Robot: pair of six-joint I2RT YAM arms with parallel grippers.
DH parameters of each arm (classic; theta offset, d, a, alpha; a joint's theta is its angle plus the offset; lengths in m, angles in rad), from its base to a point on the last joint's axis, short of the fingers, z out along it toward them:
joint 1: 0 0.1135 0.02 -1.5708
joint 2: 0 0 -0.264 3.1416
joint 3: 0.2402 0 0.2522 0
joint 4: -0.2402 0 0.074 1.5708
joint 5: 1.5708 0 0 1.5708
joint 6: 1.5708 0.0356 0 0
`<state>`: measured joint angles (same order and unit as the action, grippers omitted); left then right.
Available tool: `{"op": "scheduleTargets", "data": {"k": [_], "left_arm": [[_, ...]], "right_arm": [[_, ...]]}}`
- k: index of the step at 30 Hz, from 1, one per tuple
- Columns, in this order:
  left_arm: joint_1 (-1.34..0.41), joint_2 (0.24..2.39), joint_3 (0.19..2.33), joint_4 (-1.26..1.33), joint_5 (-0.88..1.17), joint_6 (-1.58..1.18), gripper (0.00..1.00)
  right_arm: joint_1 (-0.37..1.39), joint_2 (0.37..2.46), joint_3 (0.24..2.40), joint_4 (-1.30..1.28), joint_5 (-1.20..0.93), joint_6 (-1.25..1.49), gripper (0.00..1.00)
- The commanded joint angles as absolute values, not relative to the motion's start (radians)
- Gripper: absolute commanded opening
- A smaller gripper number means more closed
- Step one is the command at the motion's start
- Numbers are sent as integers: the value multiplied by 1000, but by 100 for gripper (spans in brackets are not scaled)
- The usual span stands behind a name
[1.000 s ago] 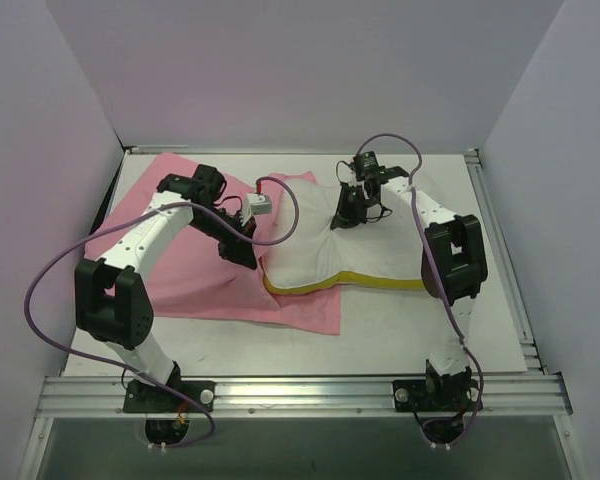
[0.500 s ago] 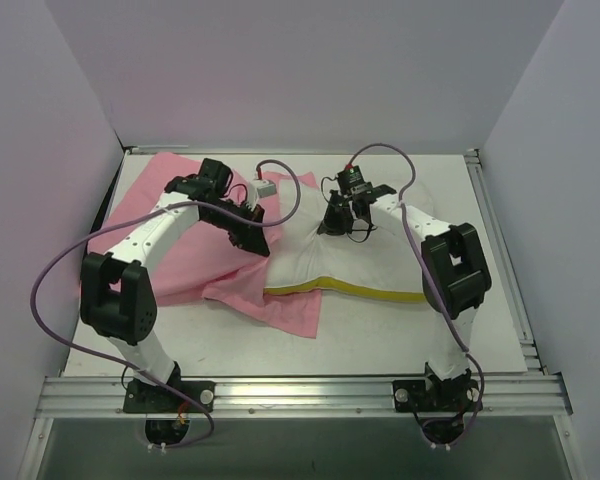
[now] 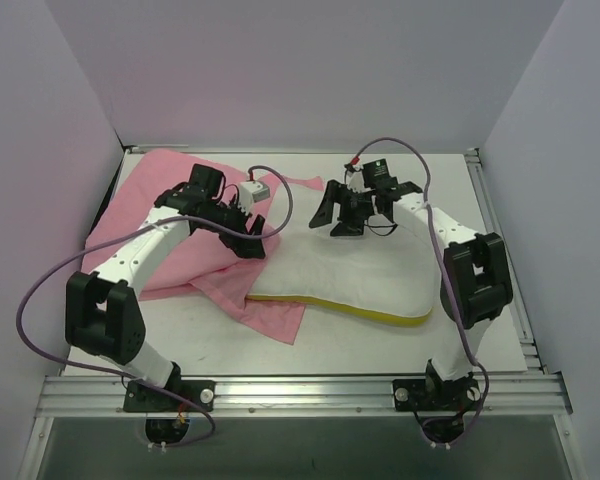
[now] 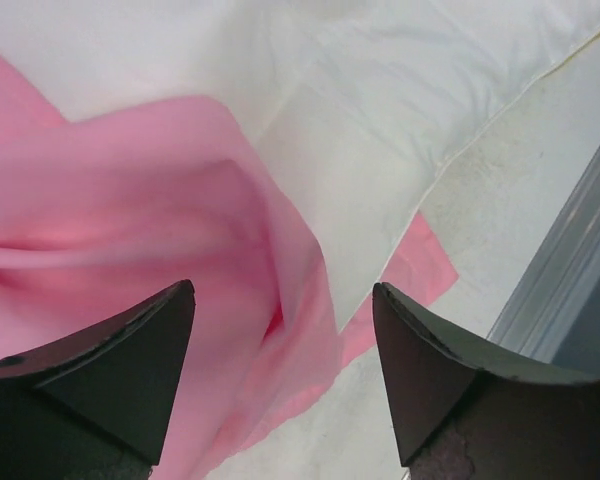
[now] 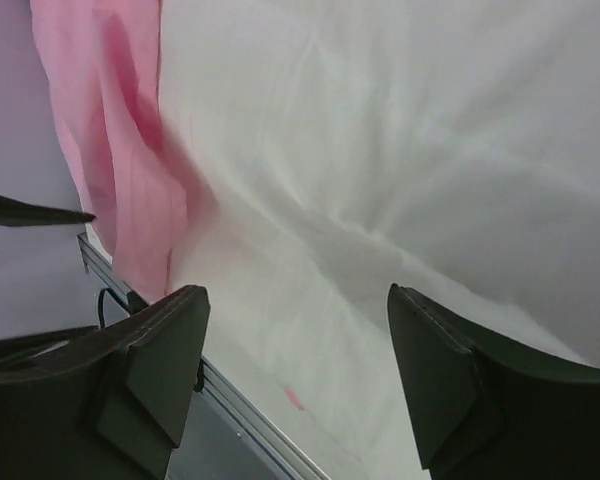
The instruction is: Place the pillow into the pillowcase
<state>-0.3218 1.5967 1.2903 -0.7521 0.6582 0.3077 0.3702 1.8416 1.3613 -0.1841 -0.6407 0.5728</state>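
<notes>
The white pillow (image 3: 350, 265) lies flat mid-table, its yellow trim (image 3: 365, 311) along the near edge. The pink pillowcase (image 3: 170, 235) is spread, wrinkled, to its left, and a flap of it (image 3: 275, 315) pokes out under the pillow's near left corner. My left gripper (image 3: 248, 236) hovers open over the seam where pillowcase and pillow meet. In the left wrist view the gripper (image 4: 285, 292) holds nothing, with pink pillowcase (image 4: 130, 230) and pillow (image 4: 400, 90) below it. My right gripper (image 3: 345, 215) stands open above the pillow's far left part. The right wrist view shows the open gripper (image 5: 298, 295) over pillow (image 5: 410, 150) and pillowcase (image 5: 100, 120).
Lilac walls close in the table at the back and both sides. An aluminium rail (image 3: 300, 392) runs along the near edge, another (image 3: 502, 240) along the right side. Purple cables (image 3: 40, 290) loop off both arms. Bare tabletop (image 3: 380, 345) shows near the pillow.
Both grippers have opened and let go of the cloth. The pillow has dropped flat and slid nearer, its yellow edge lower in view. The left arm moved only a little.
</notes>
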Motion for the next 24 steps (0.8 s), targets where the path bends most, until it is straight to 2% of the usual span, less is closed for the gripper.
{"op": "scheduleTargets", "data": {"k": [1,4,9,15,19,21,23,24], "left_arm": [[-319,1525,1383,-750,549,394,82],[-319,1607,1505,-707,437,332,83],[-321,1860,1725,-623,322,223,79],[-322,2132,1988,-584,278,163,70],[-322,2250,2111,-581,285,121,67],[-327,2299,2158,-583,288,118,63],[-330,2333,2180,-581,285,110,57],[-330,2341,2192,-581,284,110,50]], "right_arm": [[318,1734,1384,-322,-733,376,74],[276,1732,1416,-362,-626,266,79],[232,1833,1537,-406,-479,132,81],[215,1977,1653,-417,-427,57,84],[215,2075,1701,-419,-466,75,86],[216,2092,1694,-419,-506,87,84],[219,2111,1684,-419,-526,83,72],[218,2117,1671,-420,-532,78,65]]}}
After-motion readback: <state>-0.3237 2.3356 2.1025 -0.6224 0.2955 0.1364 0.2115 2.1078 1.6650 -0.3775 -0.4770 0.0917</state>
